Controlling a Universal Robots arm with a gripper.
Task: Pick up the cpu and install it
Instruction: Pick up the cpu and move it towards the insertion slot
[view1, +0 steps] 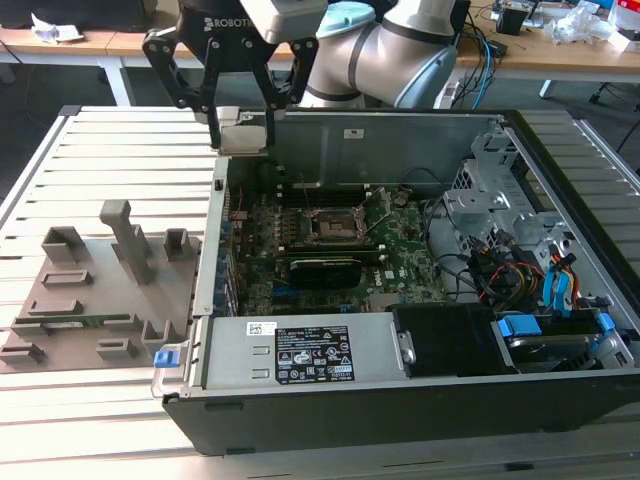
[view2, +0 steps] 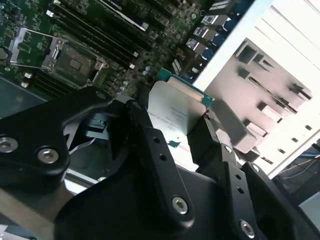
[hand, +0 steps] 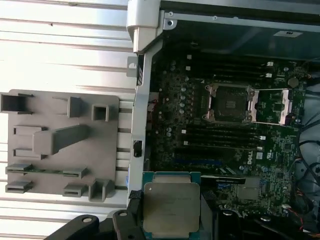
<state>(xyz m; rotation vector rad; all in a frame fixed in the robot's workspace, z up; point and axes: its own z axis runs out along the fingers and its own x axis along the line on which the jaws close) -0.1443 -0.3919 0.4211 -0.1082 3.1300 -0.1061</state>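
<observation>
Cpu (view1: 243, 133) being pinched between two black fingers (view1: 212, 112), up in the air, in the upper part of the exterior view and a bit toward the exterior view's left. Hanging over the far corner of the open computer case (view1: 400, 135), just where the case wall is meeting the white slatted tabletop (view1: 100, 140). Being squeezed on two facing edges, one finger on each side, so clamped tight on the chip and not spread wide.

Looking down in the first wrist view: cpu (hand: 171, 207) showing its dull silver top with a thin green rim, and fingers (hand: 127, 220) hugging its sides. Looking along the fingers (view2: 150, 135) in the second wrist view: cpu (view2: 177, 112) sitting tilted between the two black tips.

Lying flat inside the case: green motherboard (view1: 400, 260). Sitting near the middle of it: square socket (view1: 335, 225), well apart from the chip, with its metal frame (hand: 272, 105) swinging open to one side in the first wrist view. Lying just beside the socket, nearer the front of the exterior view: long black card (view1: 325, 268).

Resting on the tabletop at the exterior view's left, outside the case: grey holder block (view1: 100, 290) with slots and posts sticking up. Reaching in from the top of the exterior view: grey arm (view1: 390, 50).
</observation>
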